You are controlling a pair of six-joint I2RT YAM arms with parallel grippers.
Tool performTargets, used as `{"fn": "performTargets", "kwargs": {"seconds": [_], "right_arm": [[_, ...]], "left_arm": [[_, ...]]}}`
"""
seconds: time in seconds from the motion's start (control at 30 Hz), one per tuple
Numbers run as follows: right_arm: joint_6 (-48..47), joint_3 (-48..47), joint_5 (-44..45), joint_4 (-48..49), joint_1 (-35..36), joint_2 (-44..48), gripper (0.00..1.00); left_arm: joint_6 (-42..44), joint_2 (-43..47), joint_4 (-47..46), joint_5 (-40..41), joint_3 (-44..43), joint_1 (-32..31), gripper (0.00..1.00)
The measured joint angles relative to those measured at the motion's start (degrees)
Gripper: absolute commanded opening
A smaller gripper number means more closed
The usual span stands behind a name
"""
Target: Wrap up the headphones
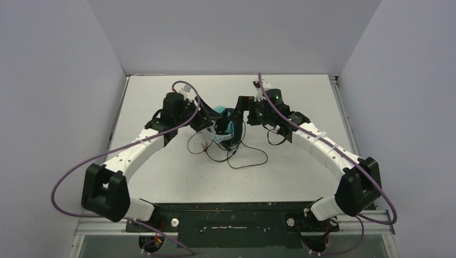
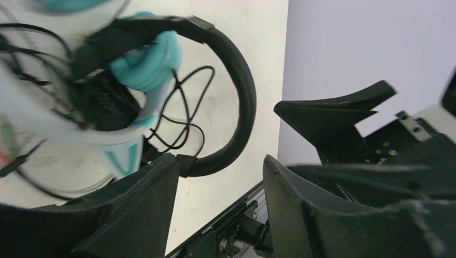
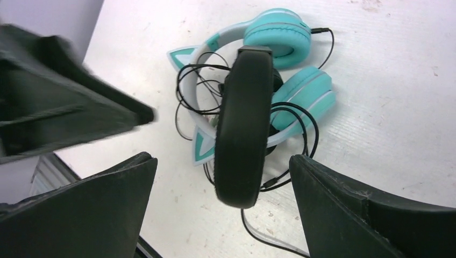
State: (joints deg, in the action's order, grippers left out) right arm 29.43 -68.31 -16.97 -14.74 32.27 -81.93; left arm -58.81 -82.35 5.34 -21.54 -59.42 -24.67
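Start from the right gripper as it stands: spread wide, empty, poised directly over the all-black headphones, with the padded band lying lengthwise between the fingers. Look for the teal headphones beneath and just beyond that band, flat on the table, both ear cups past the fingertips and the cat-ear headband crossing under the black one. Count on the left gripper too, only about half open, still opening and holding nothing, the black band curving just ahead of its fingertips and a teal cup further out. Probably best to clear the black set first, given the thin black cable looped over and around both bands. Close on the band's middle, rise slowly, and watch for snagged loops dragging the teal pair along. Impossible to match strands to sets from here, so trace each before winding.
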Motion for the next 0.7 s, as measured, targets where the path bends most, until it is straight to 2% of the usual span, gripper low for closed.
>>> {"fn": "performTargets", "kwargs": {"seconds": [0.13, 0.27, 0.4, 0.53, 0.7], "right_arm": [[0.3, -1.5, 1.9, -0.3, 0.0, -4.0, 1.0], [-0.3, -6.0, 3.4, -1.8, 0.2, -8.6, 0.99], [-0.7, -8.0, 4.2, -2.6, 0.7, -11.6, 0.94], [-1.3, -9.2, 4.9, -4.7, 1.6, -13.7, 0.87], [-1.9, -10.6, 5.3, -6.6, 2.3, -16.2, 0.69]], "left_arm": [[3.2, 6.9, 5.8, -0.2, 1.0, 6.9, 0.92], [6.8, 12.9, 11.2, 0.5, 1.3, 12.6, 0.94], [8.9, 13.0, 13.7, 0.5, 1.9, 13.1, 0.85], [8.7, 10.3, 14.7, 1.1, 4.2, 13.3, 0.63], [8.0, 5.2, 14.5, 1.6, 5.8, 13.4, 0.57]]}}
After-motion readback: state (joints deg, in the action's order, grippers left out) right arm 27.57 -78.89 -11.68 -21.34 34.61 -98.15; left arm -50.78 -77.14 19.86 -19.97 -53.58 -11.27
